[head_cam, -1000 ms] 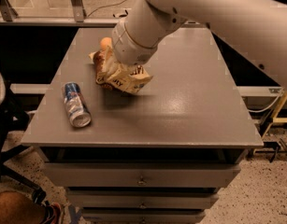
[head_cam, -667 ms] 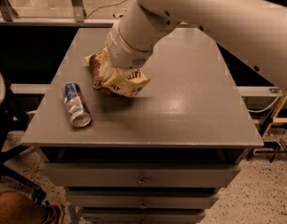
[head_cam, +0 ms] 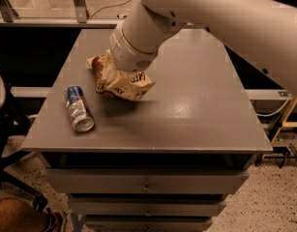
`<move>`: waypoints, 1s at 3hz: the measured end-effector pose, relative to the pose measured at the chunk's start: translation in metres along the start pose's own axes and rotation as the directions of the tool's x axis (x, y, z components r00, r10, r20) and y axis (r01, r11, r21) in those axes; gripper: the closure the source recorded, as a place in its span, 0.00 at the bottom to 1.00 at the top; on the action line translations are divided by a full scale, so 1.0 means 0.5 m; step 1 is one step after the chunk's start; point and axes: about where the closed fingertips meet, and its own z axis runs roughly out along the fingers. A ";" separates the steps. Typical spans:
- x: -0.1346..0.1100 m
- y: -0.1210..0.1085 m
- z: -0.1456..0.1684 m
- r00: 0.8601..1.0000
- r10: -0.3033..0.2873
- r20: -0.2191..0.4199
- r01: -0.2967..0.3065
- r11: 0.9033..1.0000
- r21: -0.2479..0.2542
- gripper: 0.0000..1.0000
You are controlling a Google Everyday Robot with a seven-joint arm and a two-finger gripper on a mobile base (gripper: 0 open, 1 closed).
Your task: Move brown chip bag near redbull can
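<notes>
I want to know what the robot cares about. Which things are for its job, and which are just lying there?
For the job:
chip bag, on the table's left half
can, on its side, left of the bag
gripper, down on the bag's top

Just there:
table
drawers under it
</notes>
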 end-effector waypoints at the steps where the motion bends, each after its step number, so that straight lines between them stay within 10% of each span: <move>1: -0.003 0.001 0.001 1.000 -0.003 0.001 0.003 1.000 -0.002 0.28; 2: -0.007 0.001 0.003 1.000 -0.006 0.001 0.006 1.000 -0.004 0.00; 3: -0.004 0.002 -0.007 1.000 -0.008 -0.008 0.008 1.000 0.006 0.00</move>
